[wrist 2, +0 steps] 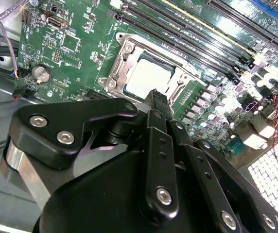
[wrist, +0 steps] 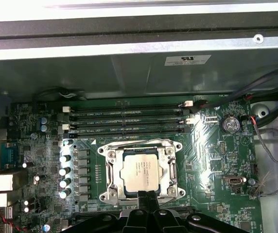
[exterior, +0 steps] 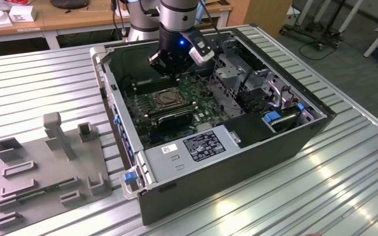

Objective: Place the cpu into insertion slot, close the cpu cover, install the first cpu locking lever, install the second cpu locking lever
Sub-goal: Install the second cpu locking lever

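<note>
The cpu [wrist: 142, 171] lies flat in the insertion slot [wrist: 138, 143] on the green motherboard, its silvery top showing in both wrist views [wrist 2: 146, 77]. The cpu cover [wrist: 111, 167], a silver frame, lies down around the chip's edges [wrist 2: 122, 58]. My gripper [wrist: 147, 196] hovers some way above the socket, its black fingers pressed together with nothing between them [wrist 2: 156, 94]. In the exterior view the gripper [exterior: 165, 73] reaches down into the open computer case, over the socket [exterior: 165, 100].
Long black memory slots [wrist: 129, 121] run beside the socket. The case walls [exterior: 113, 93], a metal drive cage [exterior: 232, 73] and the power supply [exterior: 196, 145] hem in the board. A grey fixture tray [exterior: 47, 167] sits on the table at the exterior view's left.
</note>
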### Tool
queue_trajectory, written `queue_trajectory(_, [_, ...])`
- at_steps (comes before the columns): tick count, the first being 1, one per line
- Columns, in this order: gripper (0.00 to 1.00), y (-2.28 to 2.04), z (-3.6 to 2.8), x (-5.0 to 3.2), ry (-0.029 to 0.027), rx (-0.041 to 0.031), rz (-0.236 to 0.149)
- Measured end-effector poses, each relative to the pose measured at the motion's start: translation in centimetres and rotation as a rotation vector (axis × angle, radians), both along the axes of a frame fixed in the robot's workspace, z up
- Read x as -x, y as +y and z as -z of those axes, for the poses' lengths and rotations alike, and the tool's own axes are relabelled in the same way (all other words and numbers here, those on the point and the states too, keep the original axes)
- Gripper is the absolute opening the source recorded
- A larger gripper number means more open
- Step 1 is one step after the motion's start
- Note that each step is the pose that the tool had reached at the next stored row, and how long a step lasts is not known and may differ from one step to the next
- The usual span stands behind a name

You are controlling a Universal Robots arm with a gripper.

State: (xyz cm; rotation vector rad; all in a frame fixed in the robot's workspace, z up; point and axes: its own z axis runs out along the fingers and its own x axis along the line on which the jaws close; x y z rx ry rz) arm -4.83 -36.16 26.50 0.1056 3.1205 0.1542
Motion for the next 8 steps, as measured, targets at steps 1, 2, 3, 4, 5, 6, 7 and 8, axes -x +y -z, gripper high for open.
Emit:
queue_trajectory(1, [0.11, 0.00, 0.00, 0.02, -0.0001, 0.0001, 0.000])
queue_trajectory(2, [0.11, 0.00, 0.02, 0.04, -0.0002, -0.0001, 0.000])
queue_trajectory(3, [0.11, 0.00, 0.03, 0.05, -0.0004, -0.0002, 0.000])
queue_trajectory(4, [0.11, 0.00, 0.04, 0.07, -0.0004, 0.0000, 0.000])
queue_trajectory(5, [0.11, 0.00, 0.05, 0.07, -0.0004, 0.0000, 0.000])
queue_trajectory(6, [0.11, 0.00, 0.05, 0.07, -0.0004, 0.0000, 0.000])
queue_trajectory(7, [0.11, 0.00, 0.05, 0.07, -0.0005, 0.0000, 0.000])
queue_trajectory(8, [0.11, 0.00, 0.08, 0.07, -0.0006, -0.0002, 0.000])
